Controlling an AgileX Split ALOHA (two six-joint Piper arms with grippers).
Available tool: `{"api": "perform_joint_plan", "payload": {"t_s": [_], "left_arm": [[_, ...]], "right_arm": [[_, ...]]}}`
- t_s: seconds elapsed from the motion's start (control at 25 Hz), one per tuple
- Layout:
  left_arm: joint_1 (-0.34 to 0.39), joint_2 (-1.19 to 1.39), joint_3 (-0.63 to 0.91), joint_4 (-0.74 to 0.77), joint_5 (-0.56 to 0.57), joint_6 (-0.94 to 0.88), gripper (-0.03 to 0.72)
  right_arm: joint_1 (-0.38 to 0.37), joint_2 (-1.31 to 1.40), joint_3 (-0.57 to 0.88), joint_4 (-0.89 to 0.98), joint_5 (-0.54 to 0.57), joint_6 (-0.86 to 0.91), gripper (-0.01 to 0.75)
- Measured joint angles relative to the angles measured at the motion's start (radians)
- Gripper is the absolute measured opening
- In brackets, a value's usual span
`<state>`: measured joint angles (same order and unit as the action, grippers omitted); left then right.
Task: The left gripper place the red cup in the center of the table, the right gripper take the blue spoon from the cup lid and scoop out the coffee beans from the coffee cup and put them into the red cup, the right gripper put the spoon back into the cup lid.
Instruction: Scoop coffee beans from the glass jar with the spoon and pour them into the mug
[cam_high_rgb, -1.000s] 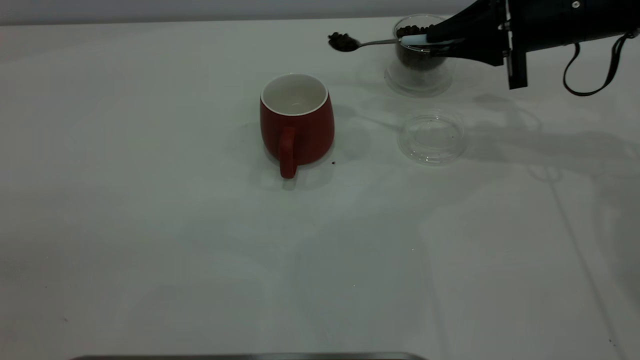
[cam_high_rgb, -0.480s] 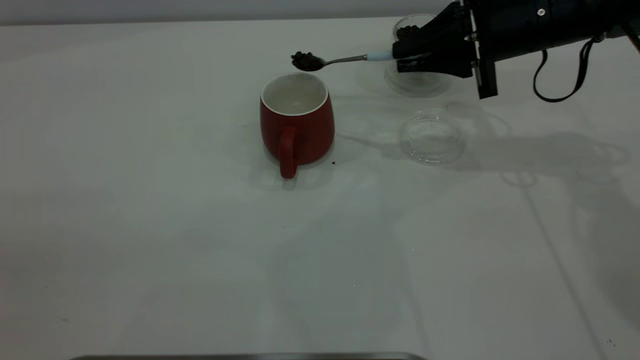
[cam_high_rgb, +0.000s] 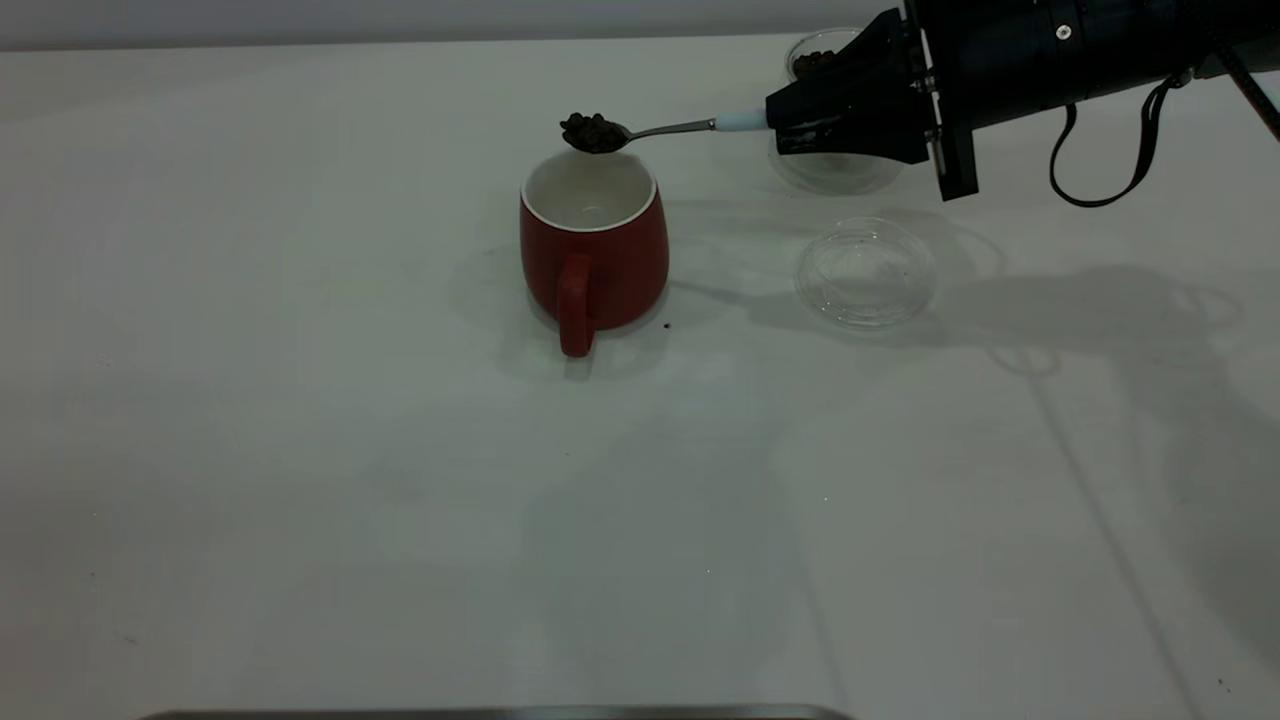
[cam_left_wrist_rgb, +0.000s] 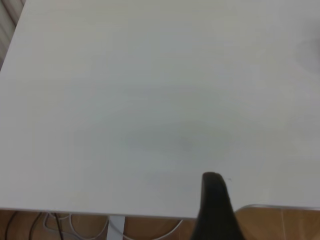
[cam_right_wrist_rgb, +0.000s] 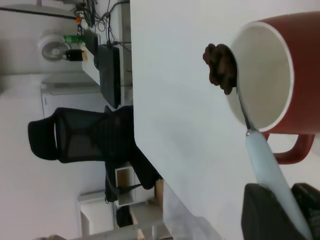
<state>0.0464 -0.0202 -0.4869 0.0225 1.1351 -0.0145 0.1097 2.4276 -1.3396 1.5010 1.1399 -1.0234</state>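
The red cup (cam_high_rgb: 594, 250) stands upright near the middle of the table (cam_high_rgb: 300, 450), handle toward the front, its white inside empty. My right gripper (cam_high_rgb: 785, 125) is shut on the blue spoon (cam_high_rgb: 690, 127) by its pale-blue handle and holds it level. The spoon's bowl carries a heap of coffee beans (cam_high_rgb: 592, 131) just above the cup's far rim. The right wrist view shows the beans (cam_right_wrist_rgb: 220, 67) at the rim of the red cup (cam_right_wrist_rgb: 280, 75). The coffee cup (cam_high_rgb: 835, 172) is mostly hidden behind the gripper. The cup lid (cam_high_rgb: 865, 272) lies empty. My left gripper (cam_left_wrist_rgb: 216, 200) is parked at the table's edge.
A stray bean (cam_high_rgb: 667, 325) lies on the table by the red cup's base. A metal strip (cam_high_rgb: 500, 713) runs along the front edge. The right wrist view shows an office chair (cam_right_wrist_rgb: 80, 140) beyond the table's edge.
My right gripper has carried the loaded spoon left, from beside the coffee cup to just over the red cup's far rim. The red cup and lid have not moved.
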Motion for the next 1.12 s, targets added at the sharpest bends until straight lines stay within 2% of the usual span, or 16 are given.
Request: {"api": "perform_joint_plan", "payload": {"t_s": [0.32, 0.72, 1.12], "left_arm": [[0.0, 0.0, 0.0, 0.0, 0.0, 0.0, 0.586], [0.0, 0.0, 0.0, 0.0, 0.0, 0.0, 0.586], [0.0, 0.0, 0.0, 0.0, 0.0, -0.003, 0.586]], "right_arm": [[0.0, 0.0, 0.0, -0.046, -0.004, -0.109, 0.114], [0.021, 0.0, 0.0, -0.042, -0.15, -0.252, 0.114], [0.023, 0.0, 0.0, -0.025, -0.171, -0.487, 0.114]]}}
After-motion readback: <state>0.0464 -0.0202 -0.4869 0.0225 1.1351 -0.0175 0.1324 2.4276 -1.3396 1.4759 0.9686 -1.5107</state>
